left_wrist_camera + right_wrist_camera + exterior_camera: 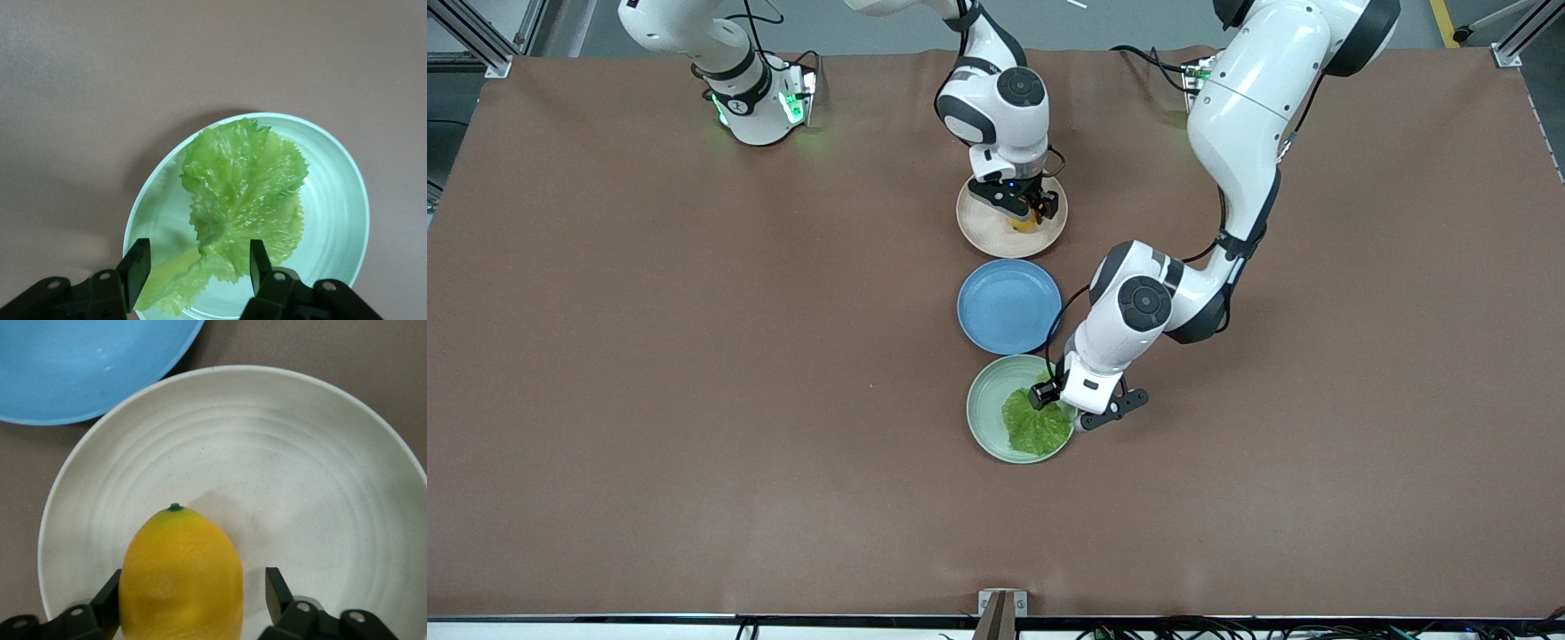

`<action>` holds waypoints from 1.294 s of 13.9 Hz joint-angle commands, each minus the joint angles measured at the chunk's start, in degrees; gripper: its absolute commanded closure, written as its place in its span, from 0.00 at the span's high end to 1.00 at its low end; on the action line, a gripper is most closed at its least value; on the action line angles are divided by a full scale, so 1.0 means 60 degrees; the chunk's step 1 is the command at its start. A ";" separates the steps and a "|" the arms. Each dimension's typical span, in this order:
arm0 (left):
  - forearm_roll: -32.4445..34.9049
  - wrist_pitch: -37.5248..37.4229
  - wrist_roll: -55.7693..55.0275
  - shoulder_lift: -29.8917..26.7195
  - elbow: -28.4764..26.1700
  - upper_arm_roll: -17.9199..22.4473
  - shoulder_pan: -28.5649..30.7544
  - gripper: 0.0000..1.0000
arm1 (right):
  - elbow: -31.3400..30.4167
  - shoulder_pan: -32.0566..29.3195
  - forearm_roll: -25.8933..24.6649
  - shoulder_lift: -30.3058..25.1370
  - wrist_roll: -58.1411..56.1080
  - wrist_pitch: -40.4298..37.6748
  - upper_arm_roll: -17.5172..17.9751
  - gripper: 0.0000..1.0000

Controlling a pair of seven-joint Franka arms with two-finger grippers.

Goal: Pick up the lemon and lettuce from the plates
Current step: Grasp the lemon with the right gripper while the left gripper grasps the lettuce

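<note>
The lemon [1021,223] lies on the beige plate [983,227], toward the robots' bases. My right gripper [1024,213] is down over it and open. In the right wrist view the lemon [181,573] sits between the fingers of the right gripper [193,597]; one finger touches it and the other stands apart. The lettuce [1036,425] lies on the mint plate [985,404], nearest the front camera. My left gripper [1069,418] is low at that plate's edge and open. In the left wrist view the left gripper [197,267] straddles the pale stem end of the lettuce [243,187].
A blue plate [1009,305] sits between the beige and mint plates; it also shows in the right wrist view [87,360]. The beige plate's bare floor [300,473] and the mint plate's rim [347,220] surround the grippers. Brown table [694,356] lies all around.
</note>
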 commanded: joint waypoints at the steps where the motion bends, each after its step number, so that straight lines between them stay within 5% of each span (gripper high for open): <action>1: -0.0147 0.0048 -0.0055 0.0198 0.0326 0.0050 -0.0078 0.61 | 0.0071 0.0037 -0.0217 0.0032 0.0222 0.0006 -0.0143 0.21; 2: -0.0147 0.0048 -0.0055 0.0213 0.0341 0.0050 -0.0092 0.58 | 0.0086 -0.0094 -0.0217 -0.0026 0.0120 -0.0081 -0.0143 0.03; 3: -0.0147 0.0048 -0.0055 0.0271 0.0355 0.0050 -0.0078 0.54 | 0.0071 -0.0298 -0.0202 -0.0128 -0.0040 -0.0140 -0.0143 0.00; 10: -0.0147 0.0356 -0.0055 0.0462 0.0473 0.0050 -0.0078 0.34 | 0.0350 -0.3752 -0.0056 -0.2412 -0.5613 -0.3683 -0.0128 0.00; 16: -0.0147 0.0576 -0.0070 0.0404 0.0473 0.0064 -0.0063 0.02 | -0.0951 -0.7312 -0.0056 -0.2825 -1.1151 -0.2445 -0.0143 0.00; 18: -0.0190 0.0576 -0.0055 0.0302 0.0502 0.0050 -0.0034 0.00 | -0.1552 -0.8497 -0.0070 -0.2708 -1.2806 -0.1552 -0.0143 0.01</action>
